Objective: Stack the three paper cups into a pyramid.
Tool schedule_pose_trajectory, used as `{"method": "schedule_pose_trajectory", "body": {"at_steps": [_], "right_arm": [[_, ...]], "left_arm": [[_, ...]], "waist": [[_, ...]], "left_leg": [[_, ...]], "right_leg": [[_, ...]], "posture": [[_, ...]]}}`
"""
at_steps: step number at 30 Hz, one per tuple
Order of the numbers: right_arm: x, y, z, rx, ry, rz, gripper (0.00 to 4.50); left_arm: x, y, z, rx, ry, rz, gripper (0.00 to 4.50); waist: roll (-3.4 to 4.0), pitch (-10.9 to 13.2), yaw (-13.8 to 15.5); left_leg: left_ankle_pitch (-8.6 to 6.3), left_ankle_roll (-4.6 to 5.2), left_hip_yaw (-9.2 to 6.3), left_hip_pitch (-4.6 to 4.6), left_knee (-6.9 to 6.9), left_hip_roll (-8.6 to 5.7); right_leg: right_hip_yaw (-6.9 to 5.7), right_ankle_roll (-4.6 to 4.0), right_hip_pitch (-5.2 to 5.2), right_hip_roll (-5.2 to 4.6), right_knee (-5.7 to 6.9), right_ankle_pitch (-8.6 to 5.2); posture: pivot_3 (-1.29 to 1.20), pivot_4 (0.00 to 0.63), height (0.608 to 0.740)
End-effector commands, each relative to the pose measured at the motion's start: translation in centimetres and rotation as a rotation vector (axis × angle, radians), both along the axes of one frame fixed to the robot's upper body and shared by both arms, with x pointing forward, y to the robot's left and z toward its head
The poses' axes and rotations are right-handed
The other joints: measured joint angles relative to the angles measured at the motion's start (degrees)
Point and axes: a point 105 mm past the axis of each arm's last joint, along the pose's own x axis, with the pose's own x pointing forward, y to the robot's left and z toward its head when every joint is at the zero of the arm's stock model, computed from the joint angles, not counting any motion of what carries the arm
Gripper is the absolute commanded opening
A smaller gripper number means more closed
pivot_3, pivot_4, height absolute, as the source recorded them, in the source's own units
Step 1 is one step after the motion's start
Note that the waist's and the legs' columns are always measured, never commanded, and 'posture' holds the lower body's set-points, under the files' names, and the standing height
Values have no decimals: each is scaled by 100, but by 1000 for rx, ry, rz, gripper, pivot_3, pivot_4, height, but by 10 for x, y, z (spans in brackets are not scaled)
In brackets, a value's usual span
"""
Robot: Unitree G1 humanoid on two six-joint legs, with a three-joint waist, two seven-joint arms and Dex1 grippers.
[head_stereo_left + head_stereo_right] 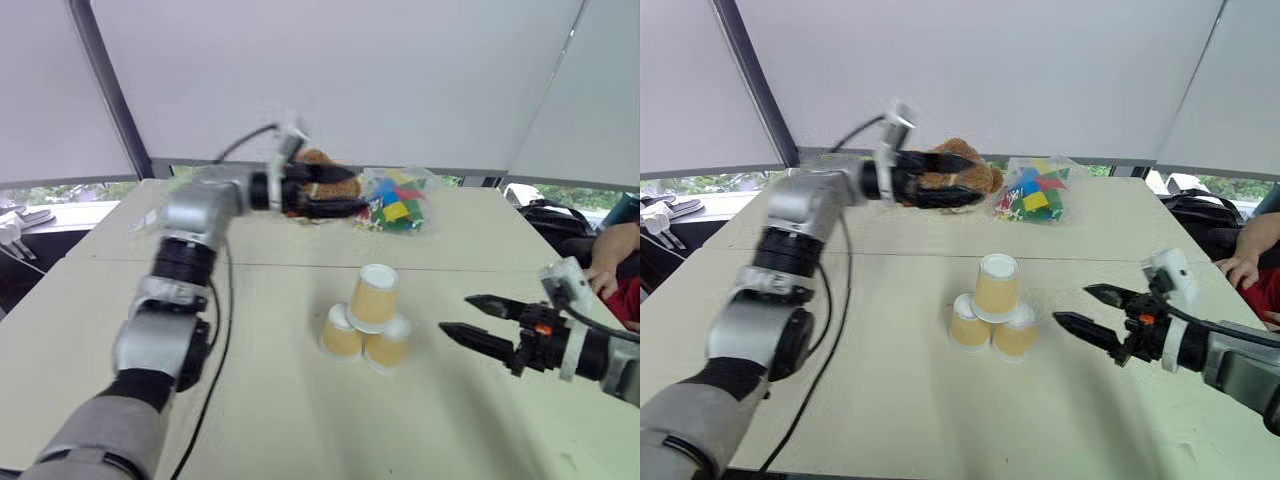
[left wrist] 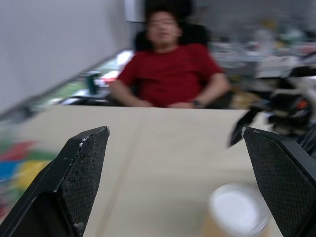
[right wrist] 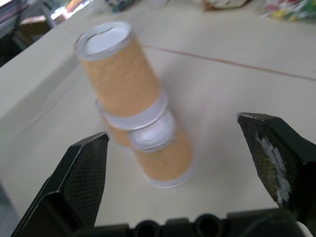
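The pyramid (image 1: 366, 326) stands mid-desk (image 1: 280, 420) — two cups below, one seated above. The left hand (image 1: 335, 192) hangs open and empty up near the plush toy (image 1: 962, 168); the right hand (image 1: 478, 322) waits open just beside the stack. Clearing away well likely means retreating slowly — no brushing the cups.

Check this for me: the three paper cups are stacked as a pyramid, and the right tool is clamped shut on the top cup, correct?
Not quite. The pyramid of three paper cups stands, but the right tool is open and apart from it, holding nothing; the left eye view shows the gap beside the top cup.
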Motion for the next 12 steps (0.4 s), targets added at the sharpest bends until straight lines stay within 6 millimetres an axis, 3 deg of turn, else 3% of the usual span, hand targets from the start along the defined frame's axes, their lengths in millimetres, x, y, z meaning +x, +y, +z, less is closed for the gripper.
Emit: {"method": "schedule_pose_trajectory", "body": {"at_steps": [1,4,8,12], "right_arm": [[4,-17,0,-18,-53,-37,4500],[8,-22,-11,-29,-18,-31,4500],[19,-23,-23,-28,12,-9,4500],[30,-29,-35,-32,31,-29,4500]], "left_arm": [[-3,49,-30,30,65,192,4464],[-19,71,-63,78,130,290,4464],[-45,86,-107,76,251,401,4464],[-63,95,-139,24,356,521,4464]], "waist": [[5,-3,2],[2,-1,-4],[1,-1,21],[0,-1,41]], "left_leg": [[0,-1,0,2,0,2],[6,-10,1,4,1,9],[15,-26,-1,2,5,8],[15,-27,-10,14,8,1]], "right_leg": [[0,0,0,1,4,0],[2,0,-3,5,16,-1],[3,-1,2,2,21,-1],[5,-2,20,-1,23,-1]], "posture": [[0,150,740],[0,150,740],[0,150,740],[0,150,740]]}}
